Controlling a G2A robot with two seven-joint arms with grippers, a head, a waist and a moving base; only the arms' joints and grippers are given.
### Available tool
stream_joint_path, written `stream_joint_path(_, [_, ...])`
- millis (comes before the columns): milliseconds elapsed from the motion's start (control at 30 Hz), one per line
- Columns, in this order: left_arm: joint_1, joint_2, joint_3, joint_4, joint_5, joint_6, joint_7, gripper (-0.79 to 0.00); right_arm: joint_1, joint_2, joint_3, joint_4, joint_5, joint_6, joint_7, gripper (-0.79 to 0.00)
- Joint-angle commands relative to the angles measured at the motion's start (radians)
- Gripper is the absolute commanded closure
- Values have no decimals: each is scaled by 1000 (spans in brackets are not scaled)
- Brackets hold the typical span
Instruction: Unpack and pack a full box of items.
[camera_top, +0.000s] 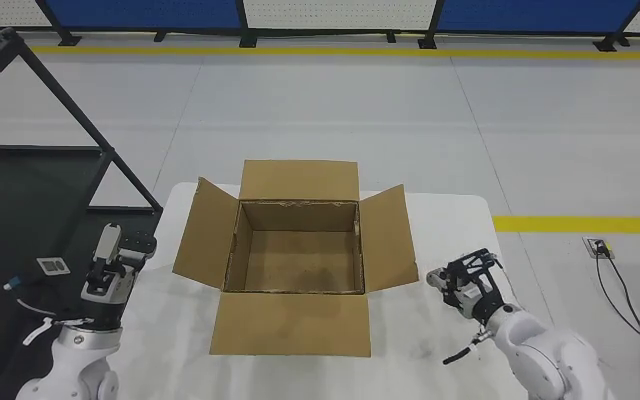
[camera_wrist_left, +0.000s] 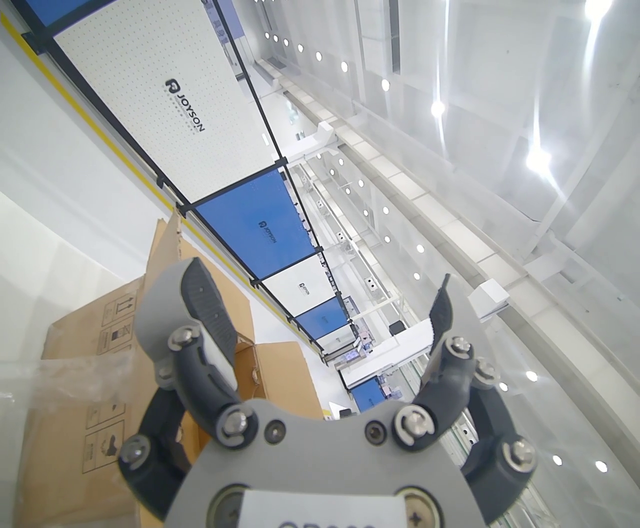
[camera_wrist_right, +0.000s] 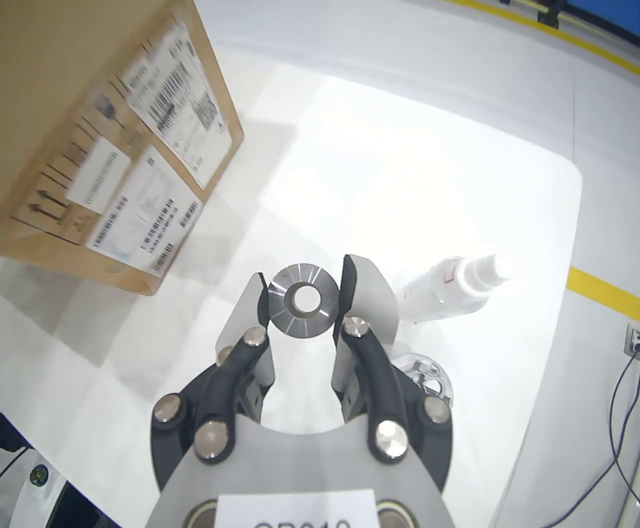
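An open cardboard box (camera_top: 300, 214) stands in the middle of the white table (camera_top: 440, 222), its four flaps folded outward; I see only its bare floor inside. My right gripper (camera_wrist_right: 301, 300) hovers over the table to the right of the box (camera_wrist_right: 100, 125), shut on a round metal ring (camera_wrist_right: 301, 301) with a centre hole. In the top view this gripper (camera_top: 460, 282) sits off the box's right flap. My left gripper (camera_wrist_left: 320, 290) is open and holds nothing, pointing up beside the box (camera_wrist_left: 75, 400); in the top view it (camera_top: 105, 262) is at the table's left edge.
A white bottle (camera_wrist_right: 450, 290) stands on the table just beyond the right gripper. A shiny metal part (camera_wrist_right: 425, 375) rests beside the right finger. A dark frame (camera_top: 60, 190) stands off the table's left side. A cable (camera_top: 615, 285) runs over the floor at right.
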Motion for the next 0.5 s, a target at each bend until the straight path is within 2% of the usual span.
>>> stream_joint_path(0, [1,0,-4,-1,-6,-1,2,-785,-27,1,20,-65,10,25,-2,0])
stream_joint_path(133, [7,1,-25,-4,-23,-7,-2,-785,-71,1,49,-194,14,100,-2,0])
stream_joint_path(300, [13,1,-68,5,-54,-19,18,-785,-86,4,72,-315,47,116,7,0])
stream_joint_path(467, [20,2,-112,14,-82,-29,31,-785,-43,7,44,-390,76,97,58,0])
